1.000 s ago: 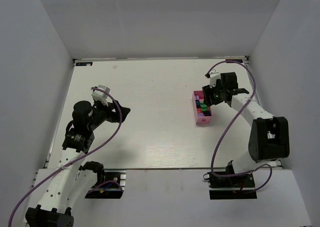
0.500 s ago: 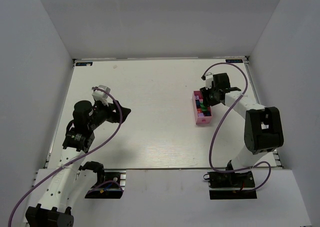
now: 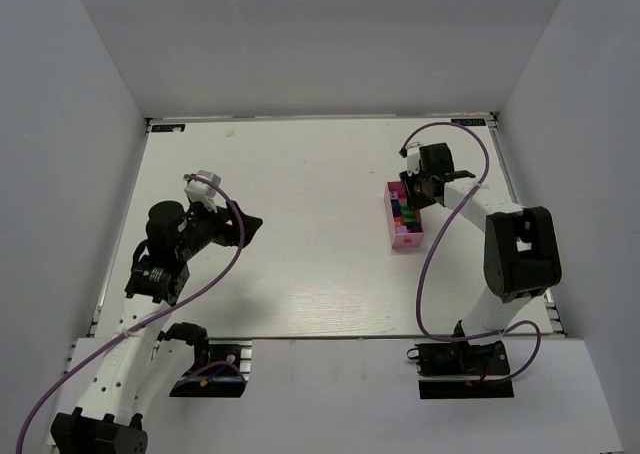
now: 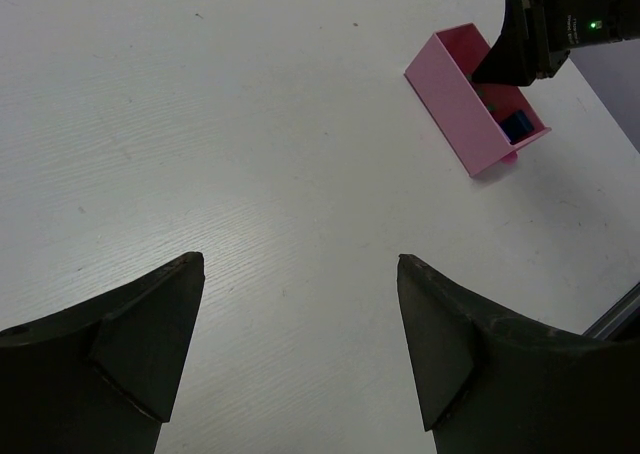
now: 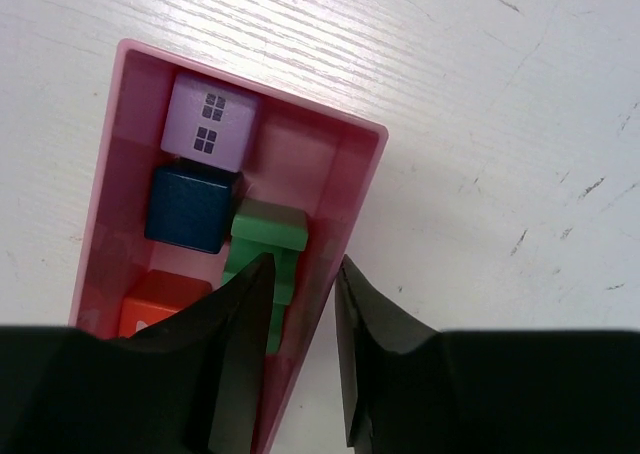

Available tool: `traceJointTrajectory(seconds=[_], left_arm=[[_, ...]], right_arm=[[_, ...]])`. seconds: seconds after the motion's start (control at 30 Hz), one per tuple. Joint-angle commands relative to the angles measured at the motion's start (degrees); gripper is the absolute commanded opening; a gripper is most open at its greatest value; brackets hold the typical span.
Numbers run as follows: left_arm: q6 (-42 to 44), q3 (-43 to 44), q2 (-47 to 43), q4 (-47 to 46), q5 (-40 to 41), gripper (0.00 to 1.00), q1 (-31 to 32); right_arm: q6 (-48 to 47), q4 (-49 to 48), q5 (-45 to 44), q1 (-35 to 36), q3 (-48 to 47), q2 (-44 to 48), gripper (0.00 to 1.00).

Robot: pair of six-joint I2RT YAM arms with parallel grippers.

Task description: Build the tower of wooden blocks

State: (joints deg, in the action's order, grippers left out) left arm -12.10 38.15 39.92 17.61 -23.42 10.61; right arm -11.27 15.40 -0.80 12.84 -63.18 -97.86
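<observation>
The wood blocks lie loose in a pink tray [image 5: 300, 109], not stacked: a purple one [image 5: 210, 124], a dark blue one [image 5: 192, 206], a green one [image 5: 265, 239] and a red-orange one [image 5: 160, 299]. My right gripper [image 5: 305, 261] straddles the tray's right wall, one finger inside over the green block, the other outside. Its jaws are narrow but still apart, open. From above, the tray [image 3: 406, 240] sits at the right with the right gripper [image 3: 412, 189] over its far end. My left gripper [image 4: 300, 259] hangs open and empty over bare table, far from the tray [image 4: 455, 104].
White table with walls on three sides. The tray stands near the right edge. The left gripper [image 3: 248, 224] hovers over the table's left half. Purple cables loop beside both arms.
The right gripper has shifted slightly left and farther back over the tray's end, and its jaws have narrowed around the tray wall. The left arm has barely moved.
</observation>
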Motion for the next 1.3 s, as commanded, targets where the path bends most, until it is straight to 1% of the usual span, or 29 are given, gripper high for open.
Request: traceJointTrajectory(seconds=[0.0,0.07,0.1,0.13,0.2,0.27,0.3,0.33,0.4,0.63,0.97,1.0,1.07,1.1,1.13,1.27], left_arm=[[-0.29,1.31,-0.28,0.24,-1.1,0.88,0.11],[-0.29,1.31,-0.28,0.24,-1.1,0.88,0.11],[-0.29,1.31,-0.28,0.24,-1.1,0.88,0.11],[-0.29,1.31,-0.28,0.24,-1.62,0.88,0.11],[-0.29,1.31,-0.28,0.24,-1.63,0.88,0.11],[-0.29,1.31,-0.28,0.24,-1.63,0.88,0.11],[-0.29,1.31,-0.28,0.24,-2.15,0.88,0.11],[-0.29,1.31,-0.28,-0.29,-2.16,0.88,0.11],[-0.29,1.31,0.24,-0.29,-2.77,0.88,0.11],[-0.29,0.78,1.47,-0.82,-5.41,0.88,0.11],[-0.29,0.78,4.38,-1.87,-6.55,0.88,0.11],[-0.29,0.78,4.38,-1.87,-6.55,0.88,0.11],[-0.29,0.78,4.38,-1.87,-6.55,0.88,0.11],[-0.29,0.78,4.9,-1.87,-6.55,0.88,0.11],[-0.29,0.78,4.9,-1.87,-6.55,0.88,0.11],[-0.29,0.78,5.43,-1.35,-6.02,0.88,0.11]], right_arm=[[0.63,-0.81,-1.31,0.08,-2.04,0.13,0.36],[0.63,-0.63,-1.14,0.08,-2.04,0.13,0.33],[0.63,-0.55,-1.22,0.08,-2.21,0.04,0.33],[0.72,-0.54,-1.05,0.08,-2.13,-0.04,0.28],[0.63,-0.19,-1.22,0.17,-2.39,-0.13,0.24],[0.63,-0.11,-1.14,0.17,-2.48,0.22,0.17],[0.55,0.07,-1.05,0.25,-2.74,0.13,0.13],[0.46,0.16,-0.7,0.25,-2.91,0.22,0.06],[0.28,0.68,-0.87,0.43,-3.27,0.39,0.0],[-2.26,0.25,-4.12,2.71,-4.85,4.52,0.0],[-8.32,-2.56,-14.14,8.68,-5.2,9.97,0.0],[-8.77,-2.74,-16.75,9.48,-5.2,10.23,0.0],[-10.26,-4.75,-18.36,10.88,-4.15,10.41,0.0],[-11.75,-5.63,-21.67,11.93,-3.8,10.41,0.0],[-13.15,-8.34,-22.83,12.55,-2.93,10.33,0.0],[-16.68,-12.48,-28.64,15.8,-0.72,9.8,0.0]])
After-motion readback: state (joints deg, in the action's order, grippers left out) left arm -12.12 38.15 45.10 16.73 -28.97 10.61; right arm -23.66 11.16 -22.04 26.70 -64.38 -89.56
